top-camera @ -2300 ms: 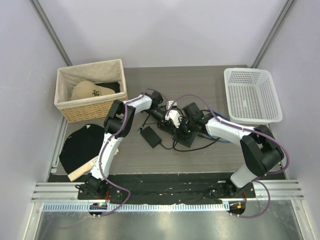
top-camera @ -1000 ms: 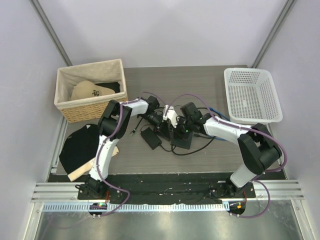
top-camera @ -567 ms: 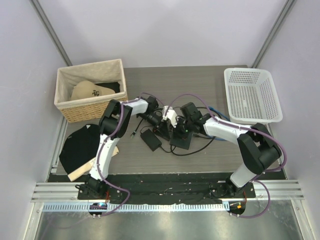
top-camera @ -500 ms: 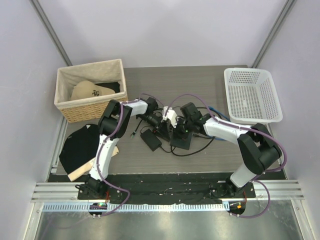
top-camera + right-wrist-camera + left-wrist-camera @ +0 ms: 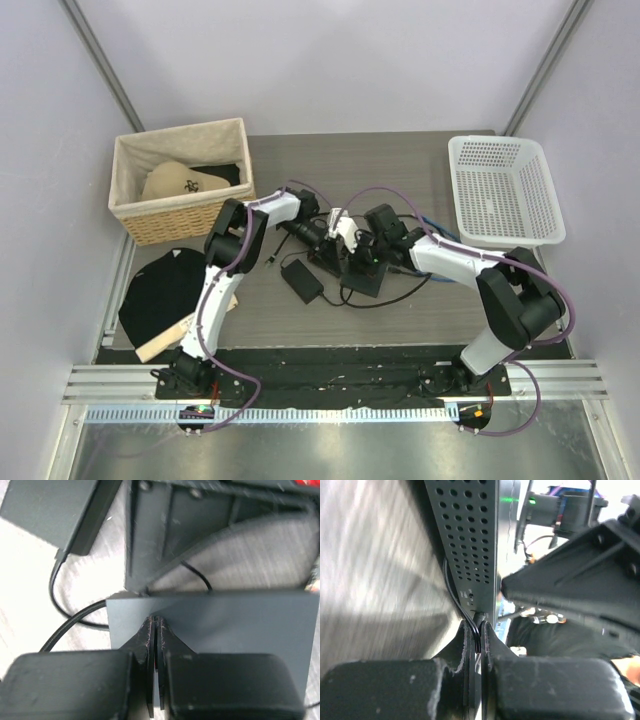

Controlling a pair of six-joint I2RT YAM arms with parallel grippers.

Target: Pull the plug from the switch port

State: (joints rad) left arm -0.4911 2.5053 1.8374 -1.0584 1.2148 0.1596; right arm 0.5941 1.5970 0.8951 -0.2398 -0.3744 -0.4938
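Note:
The switch [image 5: 357,278], a flat black box, lies at mid-table between both arms. Its perforated side [image 5: 470,530] fills the left wrist view. My left gripper [image 5: 328,240] [image 5: 479,630] is shut on a thin black cord [image 5: 454,592] right at the box's edge. My right gripper [image 5: 358,258] [image 5: 156,622] is shut on nothing, with its tips resting on the box's flat face [image 5: 225,625]. A bright-blue cable [image 5: 428,224] shows beside the right forearm. The plug and the switch port are hidden under the arms.
A black adapter brick [image 5: 300,277] [image 5: 45,510] lies just left of the switch, with black cords looping around it. A wicker basket [image 5: 180,180] stands at the back left and a white plastic basket [image 5: 500,190] at the back right. A black cloth [image 5: 165,290] lies at the left edge.
My left gripper has shifted a little to the left and toward me, with the cord still pinched in it. The right gripper stays on the switch.

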